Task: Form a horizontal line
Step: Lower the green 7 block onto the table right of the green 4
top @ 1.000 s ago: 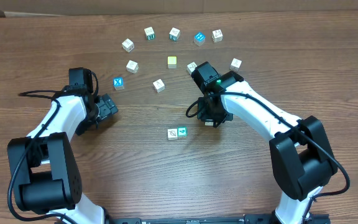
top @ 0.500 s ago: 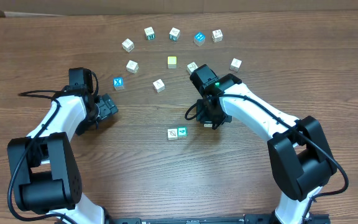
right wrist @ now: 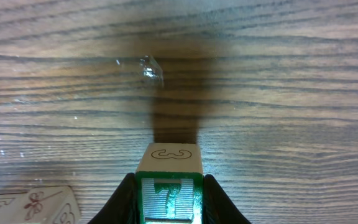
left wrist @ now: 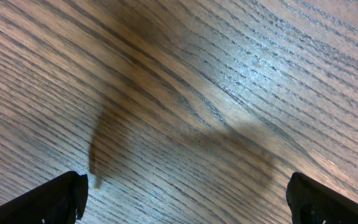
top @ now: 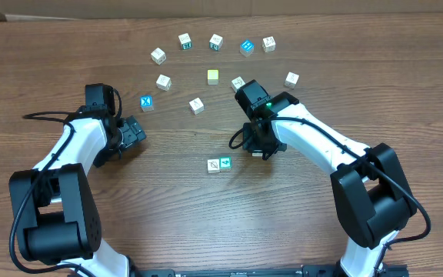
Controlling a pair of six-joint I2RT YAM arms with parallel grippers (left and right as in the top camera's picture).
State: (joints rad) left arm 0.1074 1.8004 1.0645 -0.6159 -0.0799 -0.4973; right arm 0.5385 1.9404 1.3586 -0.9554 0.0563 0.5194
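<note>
Green-faced 7 cube (right wrist: pixel 168 200) in the right pincer's (right wrist: pixel 168 186) narrow grip — left pincer (left wrist: pixel 188 198) wide over wooden worktop (left wrist: pixel 229 93).

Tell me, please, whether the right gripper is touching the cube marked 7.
Touching. In the right wrist view the right gripper presses both sides of the cube, no gap.

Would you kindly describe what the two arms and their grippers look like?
The left arm and right arm have white curved shells, black joints and thin black cables. A small green light glows near the right wrist. The left gripper and right gripper have black fingers.
</note>
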